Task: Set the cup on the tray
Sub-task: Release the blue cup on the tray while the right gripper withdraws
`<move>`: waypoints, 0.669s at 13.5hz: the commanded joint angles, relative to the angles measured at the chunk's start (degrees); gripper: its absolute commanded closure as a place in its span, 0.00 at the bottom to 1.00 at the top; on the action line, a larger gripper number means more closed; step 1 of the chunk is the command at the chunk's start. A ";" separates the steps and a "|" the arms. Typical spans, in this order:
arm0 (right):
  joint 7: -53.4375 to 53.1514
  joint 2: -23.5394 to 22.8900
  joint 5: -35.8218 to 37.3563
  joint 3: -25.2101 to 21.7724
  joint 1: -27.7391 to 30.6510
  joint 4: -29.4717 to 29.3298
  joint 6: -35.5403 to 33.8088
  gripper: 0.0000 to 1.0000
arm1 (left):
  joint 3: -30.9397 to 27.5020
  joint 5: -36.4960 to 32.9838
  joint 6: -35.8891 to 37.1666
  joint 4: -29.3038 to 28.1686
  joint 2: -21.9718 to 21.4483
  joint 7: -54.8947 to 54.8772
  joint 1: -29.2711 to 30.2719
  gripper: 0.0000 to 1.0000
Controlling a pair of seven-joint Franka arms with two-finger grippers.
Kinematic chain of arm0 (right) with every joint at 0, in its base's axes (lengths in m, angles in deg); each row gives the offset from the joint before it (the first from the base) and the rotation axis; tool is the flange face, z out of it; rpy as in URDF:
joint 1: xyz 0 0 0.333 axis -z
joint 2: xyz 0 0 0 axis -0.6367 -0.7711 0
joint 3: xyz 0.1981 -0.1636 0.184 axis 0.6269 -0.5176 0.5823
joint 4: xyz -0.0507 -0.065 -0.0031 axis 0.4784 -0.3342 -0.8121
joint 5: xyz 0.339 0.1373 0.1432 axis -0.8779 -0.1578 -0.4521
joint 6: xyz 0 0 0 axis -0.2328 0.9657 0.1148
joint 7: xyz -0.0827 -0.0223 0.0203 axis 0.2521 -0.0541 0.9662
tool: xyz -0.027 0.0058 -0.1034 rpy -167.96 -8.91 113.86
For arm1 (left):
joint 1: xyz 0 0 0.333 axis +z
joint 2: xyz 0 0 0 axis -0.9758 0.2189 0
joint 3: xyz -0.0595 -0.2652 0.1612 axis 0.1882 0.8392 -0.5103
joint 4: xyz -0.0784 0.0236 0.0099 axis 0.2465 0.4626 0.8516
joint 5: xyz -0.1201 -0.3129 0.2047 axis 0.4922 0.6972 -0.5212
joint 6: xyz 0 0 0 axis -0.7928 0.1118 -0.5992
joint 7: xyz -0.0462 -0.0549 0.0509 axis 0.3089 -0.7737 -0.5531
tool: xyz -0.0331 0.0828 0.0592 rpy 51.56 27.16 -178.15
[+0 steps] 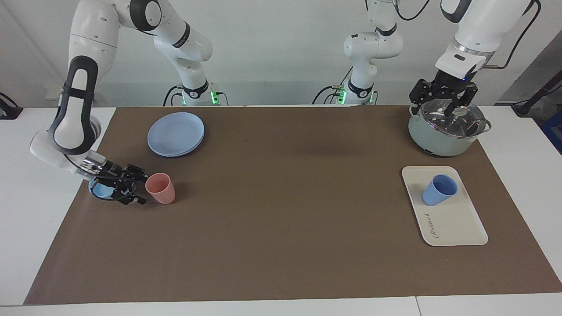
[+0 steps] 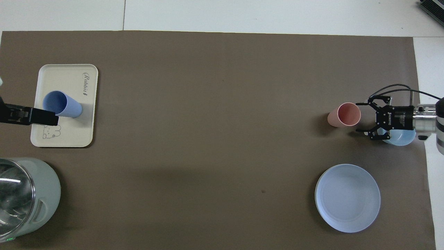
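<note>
The periwinkle-blue cup [image 1: 439, 189] stands mouth up on the cream-white tray [image 1: 456, 224] toward the left arm's end of the table. It shows in the overhead view [image 2: 64, 104] on the tray [image 2: 79, 132] as well. My left gripper [image 1: 439, 105] is open and empty, raised over the tray, apart from the cup. My right gripper [image 1: 139, 188] is open and low at the right arm's end, its fingers beside the salmon-pink cup [image 1: 160, 188] and over a light-blue bowl [image 1: 100, 189].
A grey-green pot with a glass lid [image 1: 443, 131] stands nearer to the robots than the tray. Stacked round blue plates [image 1: 175, 134] lie nearer to the robots than the salmon-pink cup. A brown mat [image 1: 285, 197] covers the table.
</note>
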 commanded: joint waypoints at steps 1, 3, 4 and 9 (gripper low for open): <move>1.98 4.87 7.52 0.23 0.00 0.10 2.99 0.01 | 0.06 0.09 4.89 5.83 0.86 0.85 -0.65 0.00; 2.77 8.73 16.65 0.49 -0.61 0.10 2.74 0.01 | 0.24 -0.59 9.79 7.77 1.56 1.30 -0.75 0.00; 3.90 10.67 21.48 0.84 -0.97 0.10 2.30 0.01 | 0.24 -0.78 10.08 8.48 2.00 1.21 -0.49 0.00; 6.90 18.14 39.18 1.11 -9.30 0.28 -5.33 0.01 | 0.24 -1.13 4.29 2.43 0.07 1.12 -0.14 0.00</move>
